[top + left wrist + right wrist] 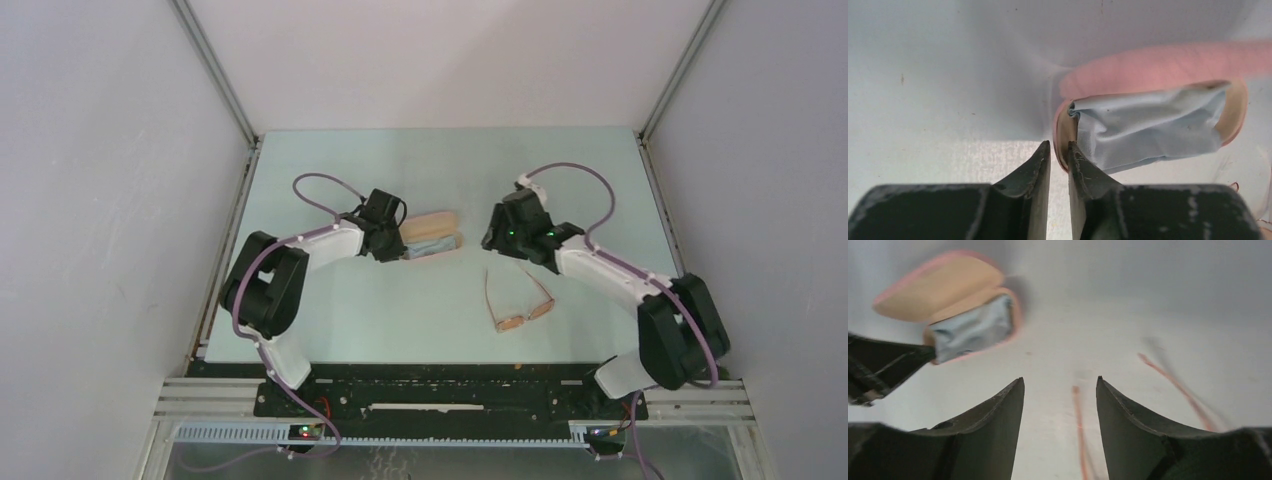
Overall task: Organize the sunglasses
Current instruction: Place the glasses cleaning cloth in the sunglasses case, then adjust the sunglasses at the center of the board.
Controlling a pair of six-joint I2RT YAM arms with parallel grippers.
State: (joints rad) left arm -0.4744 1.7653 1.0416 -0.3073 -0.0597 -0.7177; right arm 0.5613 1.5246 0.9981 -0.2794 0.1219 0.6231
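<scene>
The sunglasses [522, 310] lie open on the table right of centre, their temple arms pointing away from me. My right gripper [497, 240] is open just above the temple tips. In the right wrist view one thin orange temple [1079, 420] runs between its fingers [1060, 380]. The pink case [432, 228] lies open at the middle with the light blue cloth [1148, 130] inside it. My left gripper [1059, 144] is at the case's left end, its fingers nearly together with the case's rim [1063, 137] between the tips.
White enclosure walls stand close on the left, right and back of the table [330, 300]. The black rail [450, 400] with both arm bases runs along the near edge. The left gripper's fingers [883, 365] show in the right wrist view beside the case [938, 287].
</scene>
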